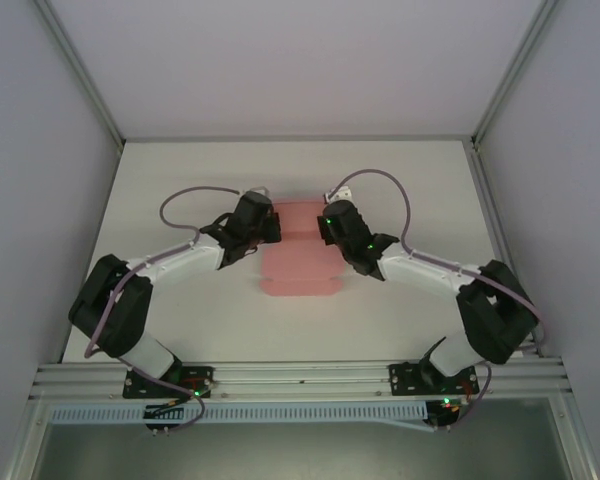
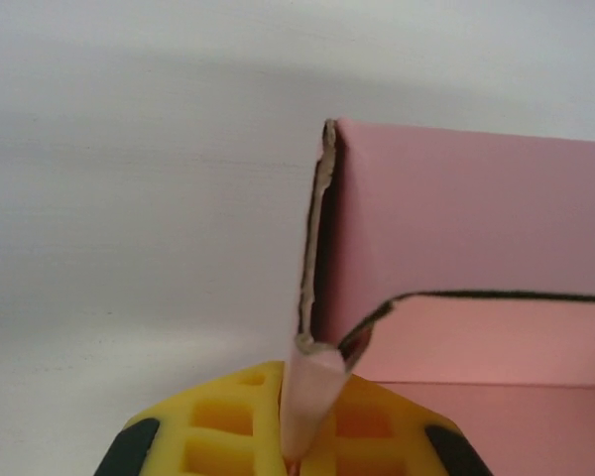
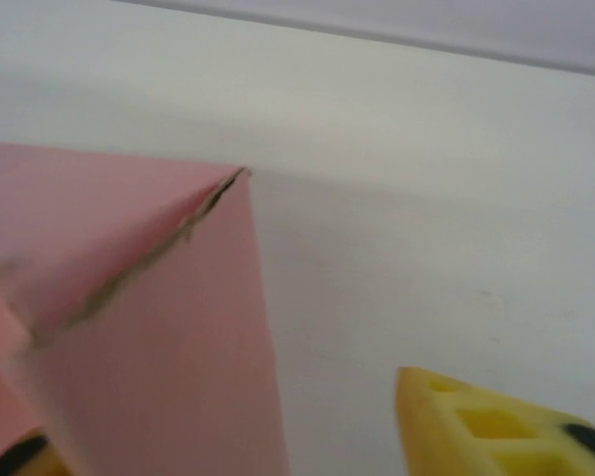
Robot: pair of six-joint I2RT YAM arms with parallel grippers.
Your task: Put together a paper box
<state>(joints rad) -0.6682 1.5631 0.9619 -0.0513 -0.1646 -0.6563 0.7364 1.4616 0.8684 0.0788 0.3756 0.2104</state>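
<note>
Two tools, one paper box: my left tool clamped on a corner flap, my right tool apart beside a raised wall; advise folding squarely along creases.

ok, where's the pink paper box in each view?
Top external: paper box mid-frame, centre of the white table.
Left wrist: right half, flap pinched by left gripper at the bottom.
Right wrist: left half, corner peaking just left of centre.
Shared landmark: the white table around it.
</note>
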